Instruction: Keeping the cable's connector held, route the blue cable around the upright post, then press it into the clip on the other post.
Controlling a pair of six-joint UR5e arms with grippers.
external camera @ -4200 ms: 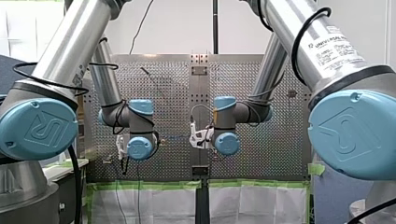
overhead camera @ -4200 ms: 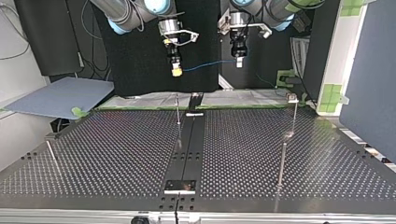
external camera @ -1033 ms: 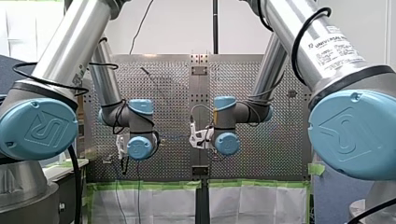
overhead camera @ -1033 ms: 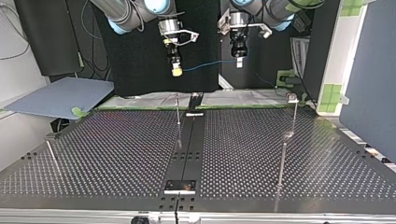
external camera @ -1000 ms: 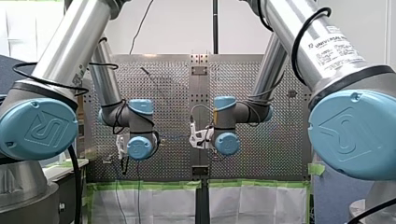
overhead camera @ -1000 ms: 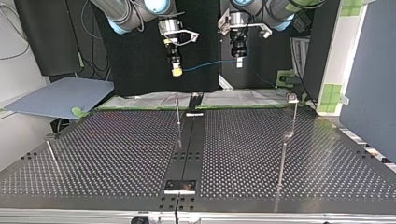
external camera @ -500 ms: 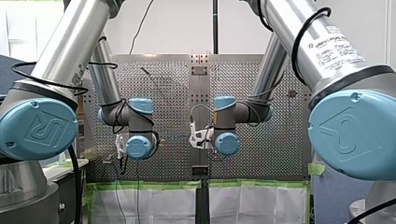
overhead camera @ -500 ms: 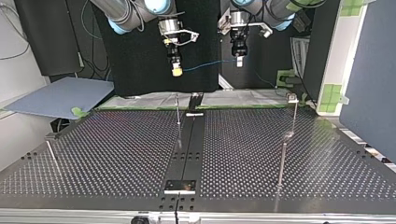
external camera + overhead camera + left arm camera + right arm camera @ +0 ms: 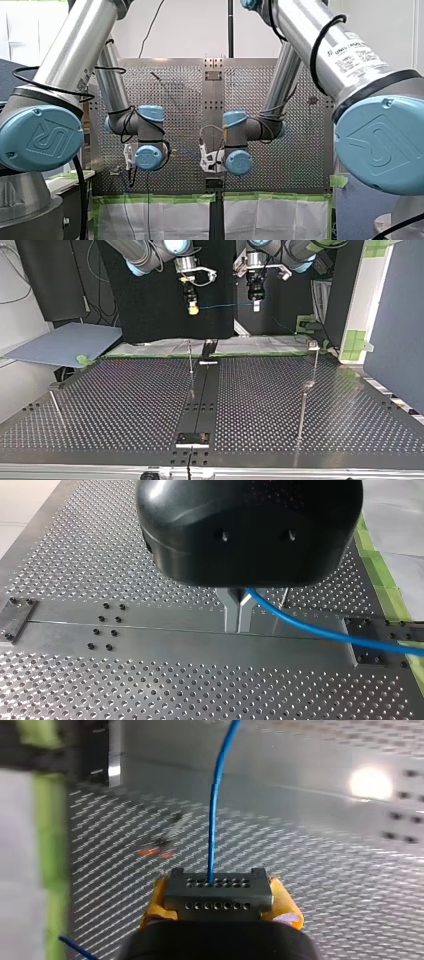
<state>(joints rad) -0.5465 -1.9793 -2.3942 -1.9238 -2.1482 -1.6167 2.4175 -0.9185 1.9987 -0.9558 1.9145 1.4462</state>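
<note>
In the left wrist view my left gripper (image 9: 238,626) has its metal fingers shut on the blue cable (image 9: 320,632), which trails away beside them over the plate. In the right wrist view my right gripper (image 9: 218,901) holds the dark grey connector (image 9: 218,892) between yellow pads, the blue cable (image 9: 214,820) running straight ahead from it. In the top view my right gripper (image 9: 193,309) and my left gripper (image 9: 256,305) hang high behind the table, the cable (image 9: 222,305) stretched level between them. A thin upright post (image 9: 190,357) stands below my right gripper. A post with a clip (image 9: 314,360) is at the right.
Two more thin posts stand on the perforated table (image 9: 125,405), one near the front right (image 9: 301,410) and one at the left edge (image 9: 55,407). A smooth metal strip (image 9: 202,395) runs down the middle. Green tape (image 9: 160,198) lines the table's edge.
My right arm has shifted toward my left arm, rightward and slightly up in the top view. The cable between the grippers now runs shorter and more level. My left arm stays put.
</note>
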